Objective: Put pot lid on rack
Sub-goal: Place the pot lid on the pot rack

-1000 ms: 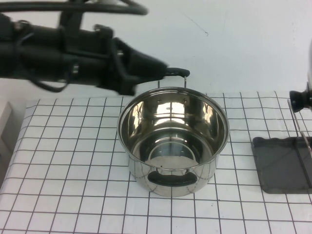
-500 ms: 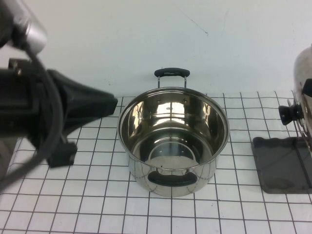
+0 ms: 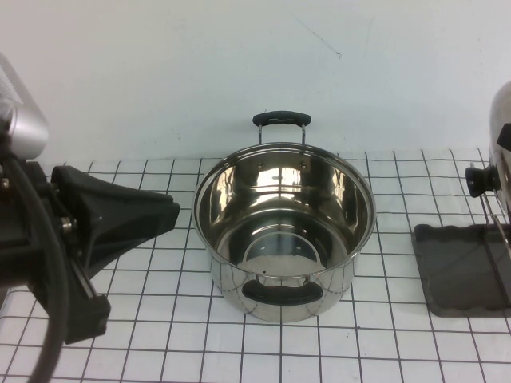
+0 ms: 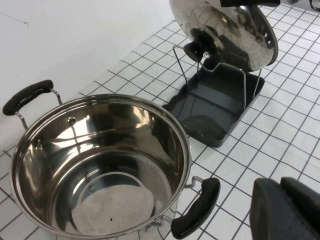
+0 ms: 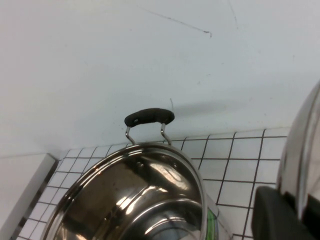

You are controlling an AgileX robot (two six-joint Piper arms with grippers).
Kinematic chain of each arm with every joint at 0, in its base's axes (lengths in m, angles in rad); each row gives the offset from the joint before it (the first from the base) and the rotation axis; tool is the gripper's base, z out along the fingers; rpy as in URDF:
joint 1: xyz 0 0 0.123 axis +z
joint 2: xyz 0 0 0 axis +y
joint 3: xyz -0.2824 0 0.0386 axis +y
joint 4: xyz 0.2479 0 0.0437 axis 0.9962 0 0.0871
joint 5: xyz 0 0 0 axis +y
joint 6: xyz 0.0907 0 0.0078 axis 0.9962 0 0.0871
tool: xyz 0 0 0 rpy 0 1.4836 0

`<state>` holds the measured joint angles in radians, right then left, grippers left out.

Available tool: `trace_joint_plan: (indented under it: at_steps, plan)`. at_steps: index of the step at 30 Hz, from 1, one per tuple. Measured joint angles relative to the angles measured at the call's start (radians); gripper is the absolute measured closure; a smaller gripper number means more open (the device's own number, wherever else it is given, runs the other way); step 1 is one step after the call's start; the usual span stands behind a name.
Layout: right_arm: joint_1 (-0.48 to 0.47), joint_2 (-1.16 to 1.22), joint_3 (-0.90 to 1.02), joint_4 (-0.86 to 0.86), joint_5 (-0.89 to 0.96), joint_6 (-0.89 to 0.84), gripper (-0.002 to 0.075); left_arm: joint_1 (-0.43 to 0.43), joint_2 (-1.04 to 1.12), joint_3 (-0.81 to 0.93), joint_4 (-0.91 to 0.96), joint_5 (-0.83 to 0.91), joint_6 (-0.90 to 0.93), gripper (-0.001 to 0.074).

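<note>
1. Left gripper (image 3: pixel 164 214) has drawn back from the pot (image 3: pixel 283 227), hanging left of it; it is empty; whether it is open cannot be told.
2. Lid (image 4: pixel 225 30) stands upright on the rack (image 4: pixel 212 102).
3. Right gripper (image 5: pixel 287 217) clamps the lid's rim.

The pot lid (image 4: pixel 227 30) is mirror-bright polished steel with a matt black knob (image 4: pixel 196 50); the rack (image 4: pixel 216 92) pairs thin bare metal wire with a dark grey, smooth plastic tray; the pot (image 3: pixel 283 227) is glossy stainless steel with matt black handles; the gridded table covering (image 3: pixel 160 319) looks smooth and white; the left gripper (image 3: pixel 120 215) and right gripper (image 5: pixel 285 220) are matt black plastic.
</note>
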<state>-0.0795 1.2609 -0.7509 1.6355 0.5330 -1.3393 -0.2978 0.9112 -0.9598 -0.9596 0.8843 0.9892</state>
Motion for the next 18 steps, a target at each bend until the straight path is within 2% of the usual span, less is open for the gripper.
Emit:
trace_joint_plan:
  at_steps: [11, 18]
  plan:
    - [0.0, 0.0, 0.0, -0.011, -0.011, 0.0, 0.0711, 0.0, 0.0, 0.0, -0.004, -0.006, -0.002, 0.0736]
    - [0.0, 0.02, 0.0, -0.099, 0.015, 0.068, 0.0711, 0.0, 0.0, 0.0, -0.004, -0.006, -0.002, 0.0736]
